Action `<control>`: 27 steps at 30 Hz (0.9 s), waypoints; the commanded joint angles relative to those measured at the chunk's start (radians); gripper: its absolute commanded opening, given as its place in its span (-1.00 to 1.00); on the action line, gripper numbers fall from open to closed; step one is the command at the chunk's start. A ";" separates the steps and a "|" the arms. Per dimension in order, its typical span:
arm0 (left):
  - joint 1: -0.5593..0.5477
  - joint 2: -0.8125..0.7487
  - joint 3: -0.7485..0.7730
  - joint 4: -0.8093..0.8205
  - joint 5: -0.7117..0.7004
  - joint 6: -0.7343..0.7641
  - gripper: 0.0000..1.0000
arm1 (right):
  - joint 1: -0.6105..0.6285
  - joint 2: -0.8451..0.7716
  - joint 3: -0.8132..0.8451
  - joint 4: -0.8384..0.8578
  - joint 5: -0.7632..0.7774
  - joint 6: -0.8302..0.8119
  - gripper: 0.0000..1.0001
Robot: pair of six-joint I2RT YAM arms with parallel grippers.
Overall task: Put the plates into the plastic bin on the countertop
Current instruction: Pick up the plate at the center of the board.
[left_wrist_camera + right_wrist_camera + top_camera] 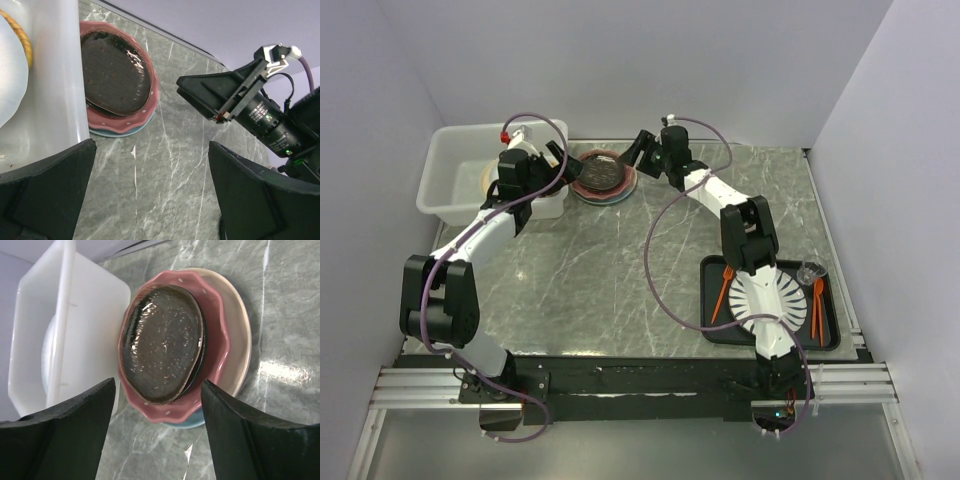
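Observation:
A stack of plates sits on the grey-green countertop just right of the translucent white plastic bin. In the right wrist view the stack has a dark brown plate on top, then a pink scalloped plate, a cream plate and a blue edge at the bottom. A white plate with a gold rim lies in the bin. My left gripper is open and empty left of the stack, beside the bin. My right gripper is open and empty right of the stack.
A black rectangular tray at the near right holds a white plate with dark radial stripes, orange utensils and a small clear glass. White walls close in the back and both sides.

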 commanded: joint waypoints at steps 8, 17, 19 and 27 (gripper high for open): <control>-0.005 -0.014 0.012 0.058 0.056 0.021 0.99 | 0.007 0.122 0.203 -0.086 -0.004 0.009 0.30; -0.005 -0.003 0.003 0.068 0.074 0.020 0.99 | 0.021 0.208 0.301 -0.095 -0.024 0.031 0.29; -0.005 0.000 0.003 0.071 0.082 0.021 0.99 | 0.022 0.215 0.304 -0.090 -0.024 0.038 0.28; -0.005 0.008 -0.002 0.071 0.089 0.023 0.99 | 0.030 0.238 0.324 -0.109 -0.024 0.045 0.21</control>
